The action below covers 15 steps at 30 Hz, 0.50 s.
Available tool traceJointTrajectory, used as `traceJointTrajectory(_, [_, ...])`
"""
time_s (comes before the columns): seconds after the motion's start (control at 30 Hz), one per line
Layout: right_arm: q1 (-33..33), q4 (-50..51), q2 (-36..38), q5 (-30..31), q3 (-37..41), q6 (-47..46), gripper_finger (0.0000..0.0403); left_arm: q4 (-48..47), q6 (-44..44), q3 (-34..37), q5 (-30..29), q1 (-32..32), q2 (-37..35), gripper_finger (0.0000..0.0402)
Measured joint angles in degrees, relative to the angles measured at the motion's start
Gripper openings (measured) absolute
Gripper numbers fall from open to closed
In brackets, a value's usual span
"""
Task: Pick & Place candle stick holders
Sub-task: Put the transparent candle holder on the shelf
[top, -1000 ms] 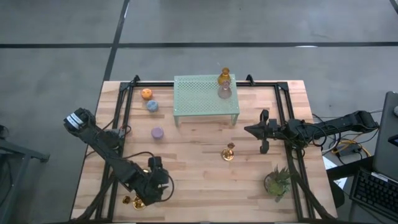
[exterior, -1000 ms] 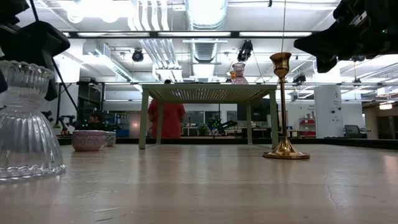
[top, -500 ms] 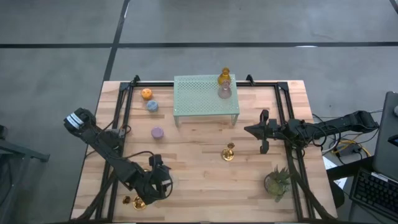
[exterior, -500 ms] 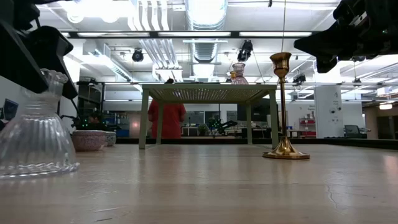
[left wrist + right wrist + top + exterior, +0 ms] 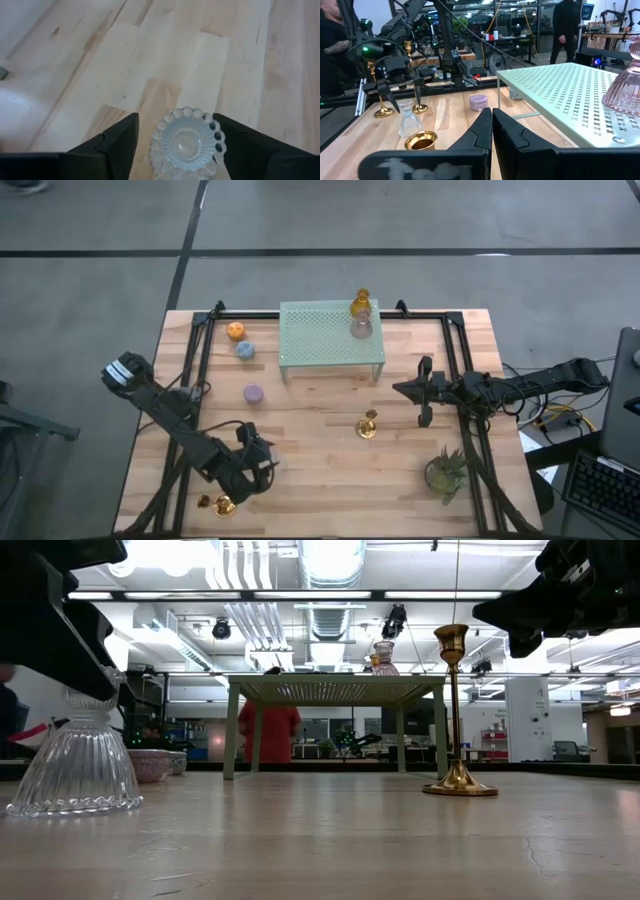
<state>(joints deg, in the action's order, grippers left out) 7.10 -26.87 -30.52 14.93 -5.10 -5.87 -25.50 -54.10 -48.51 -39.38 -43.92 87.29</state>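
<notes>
So the left gripper [image 5: 257, 470] is hanging over the clear glass holder [image 5: 186, 146] near the front left corner of the desk [image 5: 320, 480], fingers spread wide on either side of it and one touching its rim as far as the wrist view shows. The glass holder is standing upright on the wood. Just beside it, closer to the front edge, two gold stemmed holders [image 5: 214, 504] are sitting.

The right gripper [image 5: 419, 391] is waiting above the right side of the desk, fingers pressed together and holding nothing.

Progress-wise, it's looking partway done at best. An amber holder [image 5: 360, 305] and a pink glass holder [image 5: 361, 328] are already sitting on top of the pale green mesh rack [image 5: 330, 338] at the back edge. Left on the desk: the orange cup [image 5: 235, 331] and blue cup [image 5: 244, 350] toward the back left corner, the purple cup [image 5: 253, 393] left of the middle, a gold holder [image 5: 368, 425] in front of the rack, plus the front-left bunch. The potted plant [image 5: 446, 470] is just sitting near the front right corner.
</notes>
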Motion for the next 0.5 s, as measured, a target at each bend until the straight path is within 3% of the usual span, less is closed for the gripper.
traceJointTrajectory(0.5, [0.0,0.0,0.0,0.0,0.0,0.0,0.0008,0.1,0.2,-0.3,-0.2,0.3,0.2,0.0182])
